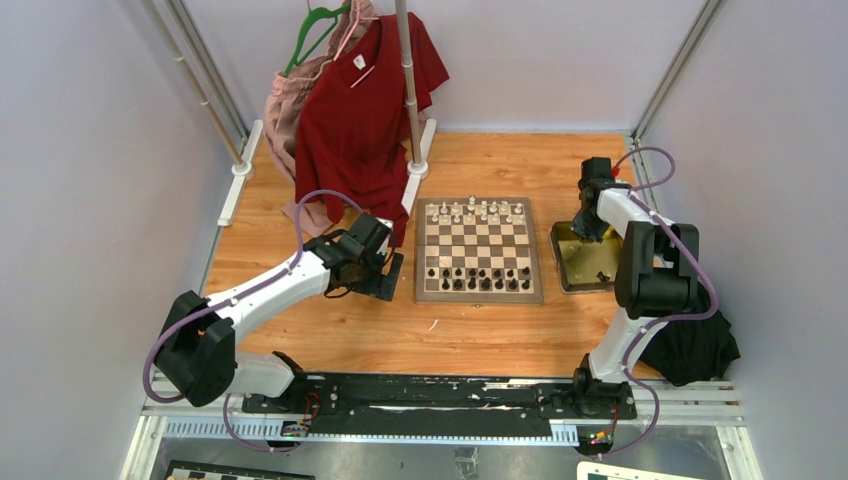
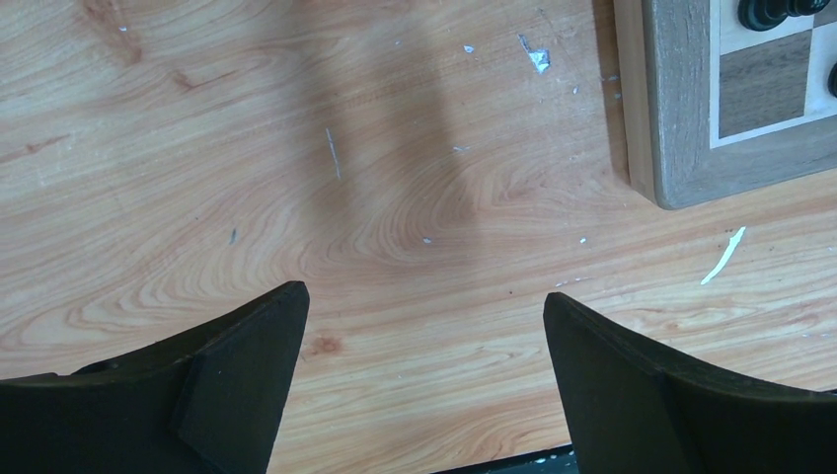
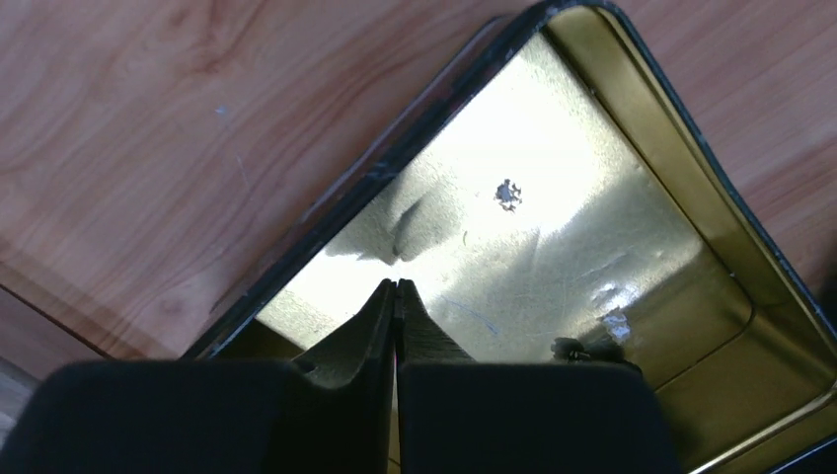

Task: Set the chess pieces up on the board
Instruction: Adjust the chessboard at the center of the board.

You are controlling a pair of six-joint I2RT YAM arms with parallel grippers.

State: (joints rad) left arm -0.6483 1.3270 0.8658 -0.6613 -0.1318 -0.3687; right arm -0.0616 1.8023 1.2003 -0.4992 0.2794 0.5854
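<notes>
At mid-table [image 1: 330, 330] lies the board [image 1: 479, 250], with white pieces [image 1: 480, 211] lining its far edge and black pieces [image 1: 478, 278] its near edge. Just off its near left corner, the left gripper [image 2: 424, 296] hovers wide open. Beside the board's right edge, the right gripper [image 3: 395, 296] is closed, fingers pressed together, inside a gold tray [image 3: 691, 168].

The right gripper [image 3: 396, 288] hangs with its fingers pressed flat together above the gold tray [image 3: 592, 237], which lies on the wooden counter [image 3: 148, 148]. A small dark speck [image 3: 507, 193] marks the tray's floor.
</notes>
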